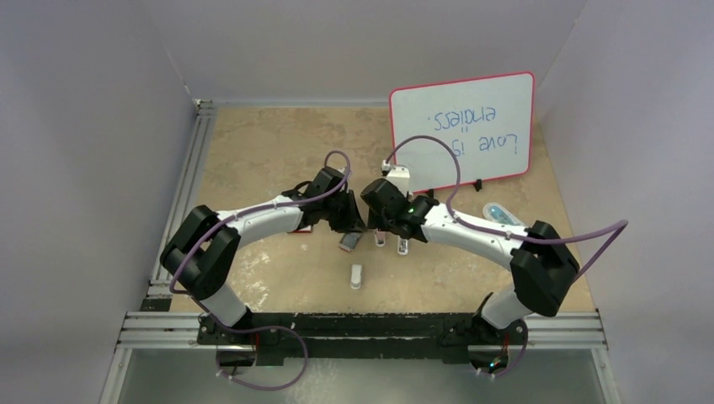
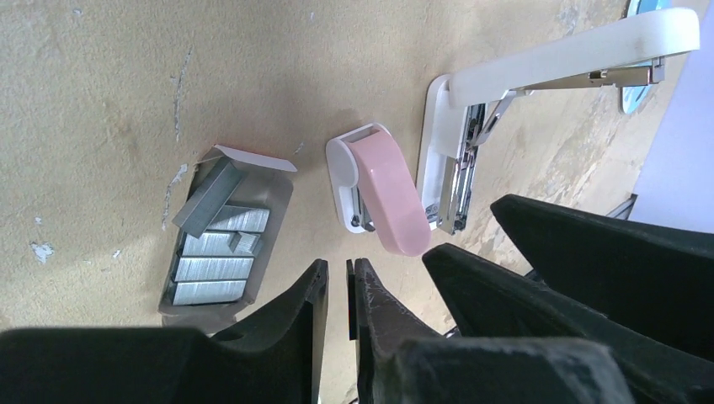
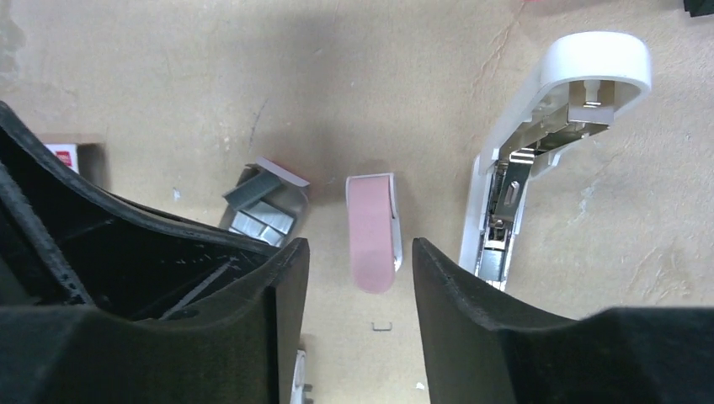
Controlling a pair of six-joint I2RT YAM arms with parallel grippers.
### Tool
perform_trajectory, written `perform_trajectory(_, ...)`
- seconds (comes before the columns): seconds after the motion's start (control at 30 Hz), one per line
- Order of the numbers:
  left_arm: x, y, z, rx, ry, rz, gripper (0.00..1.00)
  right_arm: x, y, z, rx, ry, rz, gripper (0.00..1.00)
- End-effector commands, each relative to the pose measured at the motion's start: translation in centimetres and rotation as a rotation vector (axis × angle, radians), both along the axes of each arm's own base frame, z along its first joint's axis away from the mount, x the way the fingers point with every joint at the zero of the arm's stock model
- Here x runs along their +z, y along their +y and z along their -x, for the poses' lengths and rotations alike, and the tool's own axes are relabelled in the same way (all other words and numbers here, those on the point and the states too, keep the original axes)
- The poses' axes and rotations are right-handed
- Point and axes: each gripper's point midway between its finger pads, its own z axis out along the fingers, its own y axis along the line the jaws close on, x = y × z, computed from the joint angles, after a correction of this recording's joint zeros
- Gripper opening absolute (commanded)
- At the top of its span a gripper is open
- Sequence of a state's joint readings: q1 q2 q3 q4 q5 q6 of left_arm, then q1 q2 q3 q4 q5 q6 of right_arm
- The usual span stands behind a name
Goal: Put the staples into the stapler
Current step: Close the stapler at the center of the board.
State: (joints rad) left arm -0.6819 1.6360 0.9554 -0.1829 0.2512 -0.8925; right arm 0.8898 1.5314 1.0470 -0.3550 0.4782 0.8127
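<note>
The staples (image 2: 217, 246) lie as silvery strips in a small grey tray (image 3: 263, 210) on the table. To its right are a pink mini stapler (image 2: 386, 195) and then the white stapler (image 2: 459, 143), swung open with its metal channel (image 3: 498, 227) bare. My left gripper (image 2: 341, 265) hovers near the tray and pink stapler, its jaws almost together on a thin dark strip, seemingly staples seen edge-on. My right gripper (image 3: 360, 251) stands open and empty above the pink stapler (image 3: 371, 231). In the top view both grippers (image 1: 347, 222) (image 1: 381, 225) meet over these things.
One loose staple (image 3: 383, 326) lies under the right gripper. A small white object (image 1: 356, 276) sits nearer the arm bases. The red-pink box (image 1: 301, 228) is by the left gripper. A whiteboard (image 1: 463, 130) leans at the back right, with a blue-white item (image 1: 503, 215) beside the right arm.
</note>
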Motion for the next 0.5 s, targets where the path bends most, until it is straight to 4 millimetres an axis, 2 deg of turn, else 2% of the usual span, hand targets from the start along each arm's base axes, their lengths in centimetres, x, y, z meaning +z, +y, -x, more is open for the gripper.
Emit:
perform_trajectory(0.0,2.4,-0.2,-1.0,-0.011,-0.085,0.021,0.15,-0.9,-0.5,1.3,0.085,0.059,0.051,0.53)
perform_trajectory(0.27,1.8,0.0,-1.0,-0.013,-0.084,0.005,0.16,-3.2,-0.4,2.6,0.157,0.134,0.074,0.52)
perform_trajectory(0.47,1.3,0.2,-1.0,-0.014,-0.08,-0.004,0.17,-3.7,-0.2,2.3,0.161,0.141,0.096,0.36)
